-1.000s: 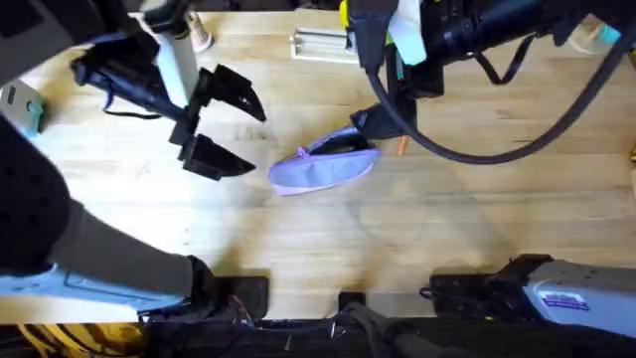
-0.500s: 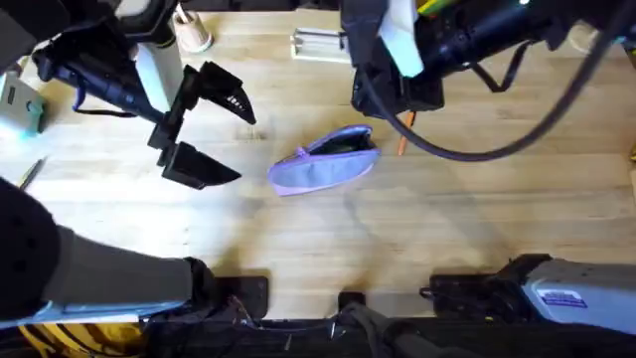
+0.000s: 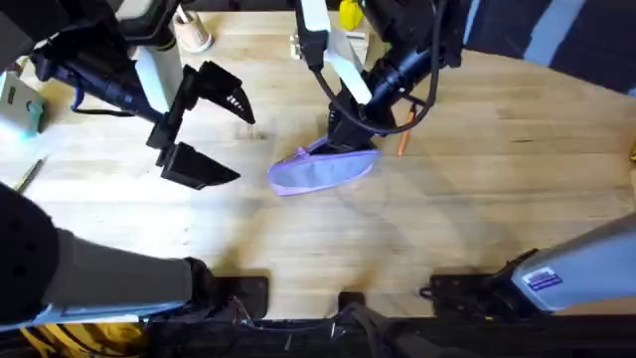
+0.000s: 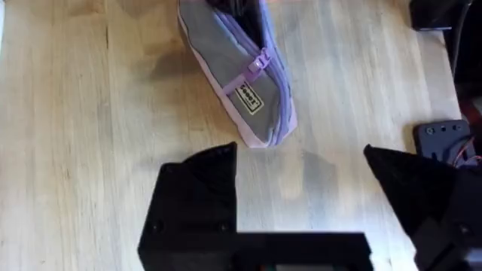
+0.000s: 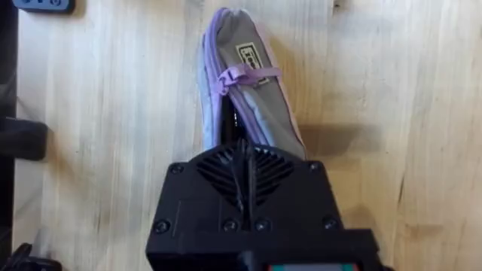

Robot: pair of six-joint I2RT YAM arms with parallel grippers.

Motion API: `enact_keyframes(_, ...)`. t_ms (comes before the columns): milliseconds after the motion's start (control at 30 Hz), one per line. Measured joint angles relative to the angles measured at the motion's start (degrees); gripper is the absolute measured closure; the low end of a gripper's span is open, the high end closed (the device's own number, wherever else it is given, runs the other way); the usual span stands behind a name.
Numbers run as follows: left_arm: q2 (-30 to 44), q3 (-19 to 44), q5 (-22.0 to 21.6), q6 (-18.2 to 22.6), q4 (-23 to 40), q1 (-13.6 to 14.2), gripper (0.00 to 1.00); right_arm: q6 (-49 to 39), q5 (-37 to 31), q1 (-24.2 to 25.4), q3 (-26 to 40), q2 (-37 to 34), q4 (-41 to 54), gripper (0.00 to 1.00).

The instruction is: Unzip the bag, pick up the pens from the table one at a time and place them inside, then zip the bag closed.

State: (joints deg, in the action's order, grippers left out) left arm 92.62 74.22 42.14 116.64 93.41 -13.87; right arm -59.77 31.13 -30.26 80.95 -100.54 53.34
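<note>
The lavender bag [image 3: 320, 169] lies on the table [image 3: 467, 199] near the middle, its zipper open along the top. The purple zipper pull [image 4: 257, 63] sits near the end that faces my left gripper. My right gripper [image 3: 343, 132] hangs over the bag's far end, fingers pressed shut with their tips at the open slit [image 5: 242, 162]. Whether anything is between them is hidden. My left gripper [image 3: 246, 146] stands open to the left of the bag [image 4: 241, 83], apart from it. An orange pen [image 3: 401, 141] lies just right of the bag. A dark pen [image 3: 30, 174] lies at the far left.
A white slatted rack [image 3: 316, 45] stands at the back behind the right gripper. A white utensil with a tan cup [image 3: 195, 36] is at the back left. A teal object [image 3: 24, 109] sits at the left edge. The arm bases [image 3: 477, 288] line the front edge.
The right arm has swung left and down, bringing its gripper onto the bag's far end. The left gripper drew a little to the left a second ago and has held still since.
</note>
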Motion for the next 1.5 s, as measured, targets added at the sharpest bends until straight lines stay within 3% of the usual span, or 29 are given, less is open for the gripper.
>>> enact_keyframes(333,0.0,0.0,0.01,0.0,0.0,0.0,0.006,0.0,2.38,-0.11,0.0,-2.74,0.2,0.968)
enact_keyframes(567,0.0,0.0,0.01,0.0,-0.43,0.0,0.006,0.02,5.78,-0.81,0.02,-9.66,-1.28,0.968)
enact_keyframes(1033,0.0,0.0,0.01,0.0,-0.64,0.0,0.006,0.02,6.18,-1.27,0.02,-10.01,-1.51,0.968)
enact_keyframes(1100,0.0,0.0,0.01,0.0,-0.63,0.0,0.006,0.3,6.19,-1.33,0.02,-10.01,-1.44,0.852)
enact_keyframes(1233,0.0,0.0,0.01,0.0,-0.65,0.0,0.006,0.09,6.08,-1.67,0.02,-10.01,-1.31,0.26)
enact_keyframes(1267,0.0,0.0,0.01,0.0,-0.63,0.0,0.006,-0.01,6.24,-1.8,0.02,-10.01,-1.05,0.014)
enact_keyframes(1500,0.0,0.0,0.01,0.0,-0.63,0.0,0.006,-0.02,6.21,-1.82,0.02,-10.01,-1.12,0.005)
